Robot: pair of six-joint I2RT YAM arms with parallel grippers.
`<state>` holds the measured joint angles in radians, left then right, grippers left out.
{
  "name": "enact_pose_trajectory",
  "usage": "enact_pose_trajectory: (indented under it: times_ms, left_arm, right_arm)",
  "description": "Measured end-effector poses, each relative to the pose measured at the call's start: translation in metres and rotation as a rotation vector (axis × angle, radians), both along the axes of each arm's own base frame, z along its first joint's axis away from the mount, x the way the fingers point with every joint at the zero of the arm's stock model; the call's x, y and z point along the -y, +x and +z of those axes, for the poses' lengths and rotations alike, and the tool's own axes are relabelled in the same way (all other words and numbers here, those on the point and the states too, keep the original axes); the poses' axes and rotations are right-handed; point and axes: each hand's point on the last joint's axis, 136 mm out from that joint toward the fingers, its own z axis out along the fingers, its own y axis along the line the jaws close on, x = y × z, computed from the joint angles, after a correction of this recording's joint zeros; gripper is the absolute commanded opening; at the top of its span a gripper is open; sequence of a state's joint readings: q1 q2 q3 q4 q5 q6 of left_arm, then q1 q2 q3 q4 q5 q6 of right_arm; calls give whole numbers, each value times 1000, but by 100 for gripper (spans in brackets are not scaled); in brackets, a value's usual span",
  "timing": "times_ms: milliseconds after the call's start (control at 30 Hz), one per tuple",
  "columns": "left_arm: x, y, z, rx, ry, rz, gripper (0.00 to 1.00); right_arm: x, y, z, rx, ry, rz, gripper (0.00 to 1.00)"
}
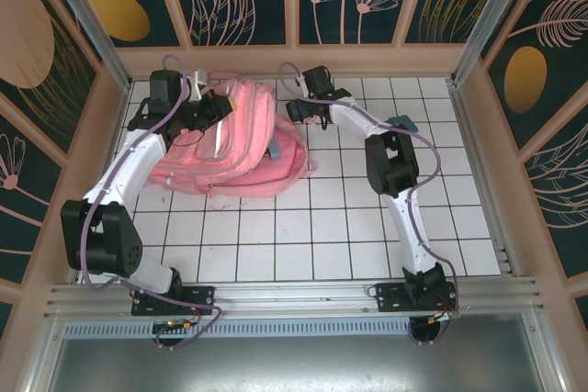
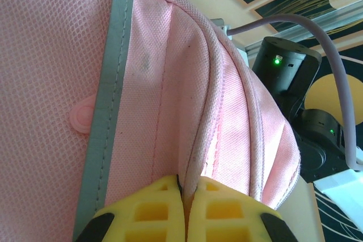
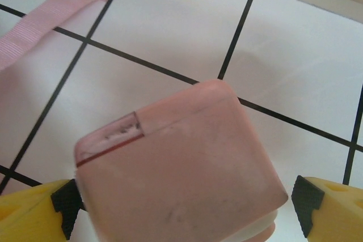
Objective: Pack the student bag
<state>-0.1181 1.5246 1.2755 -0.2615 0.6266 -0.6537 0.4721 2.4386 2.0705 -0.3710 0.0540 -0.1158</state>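
The student bag [image 1: 248,140], a big pink backpack, lies on the white tiled table at the back left. My left gripper [image 1: 219,109] is at its upper edge. In the left wrist view that left gripper [image 2: 186,188] is shut on a piped seam of the bag [image 2: 159,83], next to a grey reflective strip [image 2: 110,83]. My right gripper [image 1: 296,112] hangs just right of the bag. Its jaws [image 3: 184,203] stand wide open around a pink box [image 3: 181,168] with a white underside. The left pad touches the box, and a thin gap shows at the right pad.
A loose pink strap [image 3: 45,15] lies on the tiles beyond the box. A small grey-blue object [image 1: 401,123] sits behind the right arm. Wooden walls and metal posts fence the table. The right arm's black wrist [image 2: 289,77] is close beside the bag.
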Motion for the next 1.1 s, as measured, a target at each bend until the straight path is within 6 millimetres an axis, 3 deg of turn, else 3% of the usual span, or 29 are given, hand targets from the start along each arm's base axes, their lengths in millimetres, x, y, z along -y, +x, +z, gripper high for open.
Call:
enact_pose_trajectory:
  times_ms: [267, 533, 700, 967, 1100]
  left_arm:
    - [-9, -7, -2, -5, 74, 17, 0]
    - [-13, -11, -3, -10, 99, 29, 0]
    - [-13, -12, -2, -9, 97, 26, 0]
    - [-11, -7, 0, -12, 60, 33, 0]
    - [-7, -1, -6, -32, 31, 29, 0]
  right_arm:
    - [-2, -8, -15, -58, 11, 39, 95]
    - [-3, -8, -16, -60, 12, 40, 73]
    - [-2, -9, -17, -52, 18, 33, 66]
    - [12, -34, -10, -92, 38, -15, 64]
    - [17, -48, 11, -89, 62, -35, 64]
